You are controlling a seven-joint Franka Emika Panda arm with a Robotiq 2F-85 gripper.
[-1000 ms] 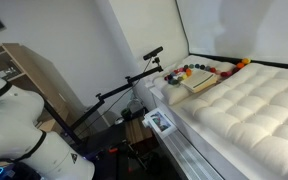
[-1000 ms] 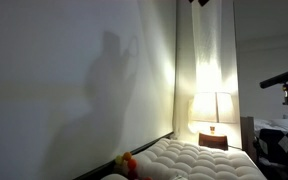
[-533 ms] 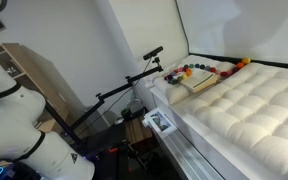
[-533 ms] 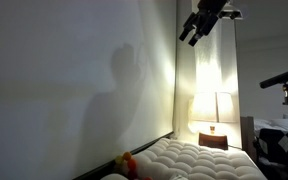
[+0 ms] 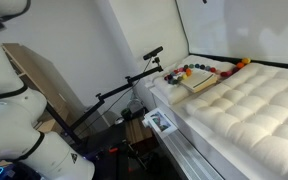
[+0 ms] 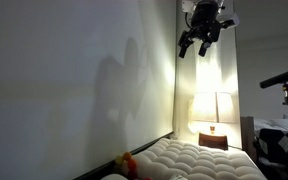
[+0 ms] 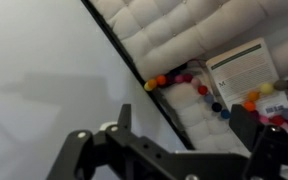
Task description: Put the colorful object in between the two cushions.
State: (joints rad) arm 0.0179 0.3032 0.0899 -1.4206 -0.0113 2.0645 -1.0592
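Observation:
The colorful object (image 7: pixel 200 89) is a string of red, orange, yellow, blue and dark beads. It lies at the far end of the large tufted white cushion (image 5: pixel 249 110), near the wall, and shows as an orange-red spot (image 6: pixel 129 163) in an exterior view. A flat cream rectangle with print (image 7: pixel 242 68) lies next to the beads; I cannot tell whether it is the smaller cushion. My gripper (image 6: pixel 202 32) hangs high above the tufted cushion (image 6: pixel 199 160). In the wrist view the gripper (image 7: pixel 184 125) is open and empty, far above the beads.
A black bed-frame edge (image 7: pixel 134 65) runs between the wall and the cushion. A camera stand (image 5: pixel 134 85) and a wooden cabinet (image 5: pixel 39 75) stand beside the bed. A lit lamp (image 6: pixel 212 108) sits at the far end.
The gripper has come down from the top edge of an exterior view and turned, now hanging lower near the wall. Its jaws stay open. The beads have not moved.

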